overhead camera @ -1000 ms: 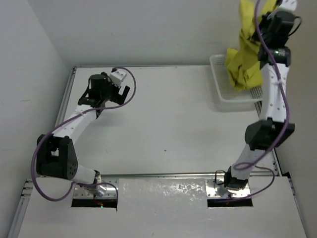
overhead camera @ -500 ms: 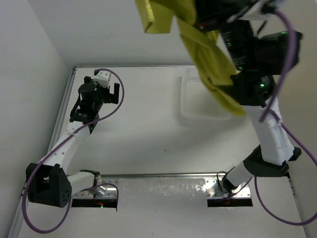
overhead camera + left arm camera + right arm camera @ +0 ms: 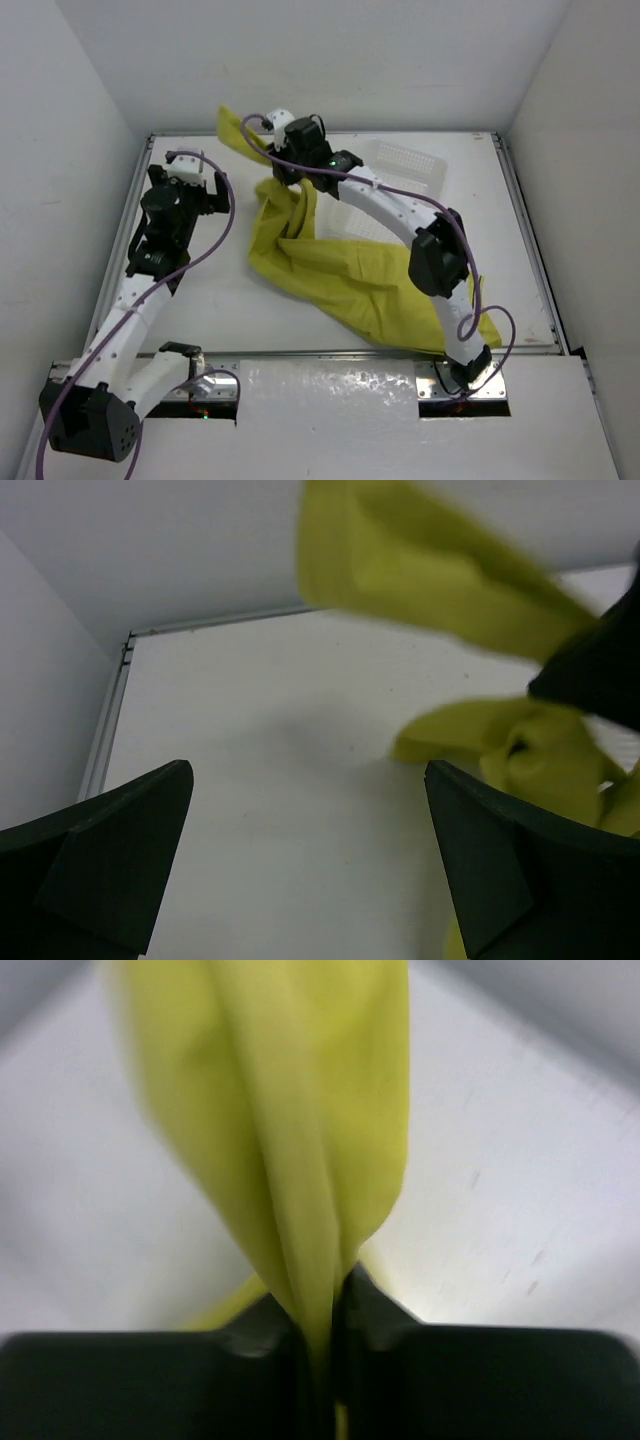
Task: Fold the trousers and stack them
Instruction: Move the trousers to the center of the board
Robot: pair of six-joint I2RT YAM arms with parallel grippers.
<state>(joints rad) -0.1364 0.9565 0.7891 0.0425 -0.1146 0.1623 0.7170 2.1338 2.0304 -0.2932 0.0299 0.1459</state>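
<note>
One pair of trousers [image 3: 350, 275], pinched in your right gripper [image 3: 322, 1305]: drag it flat before releasing; left gripper [image 3: 308, 772] spread, empty.

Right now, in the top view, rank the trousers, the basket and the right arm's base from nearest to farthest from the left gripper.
1. The trousers, just right of the left gripper, mid-table.
2. The basket, at the back, right of centre.
3. The right arm's base, near edge, right.
</note>
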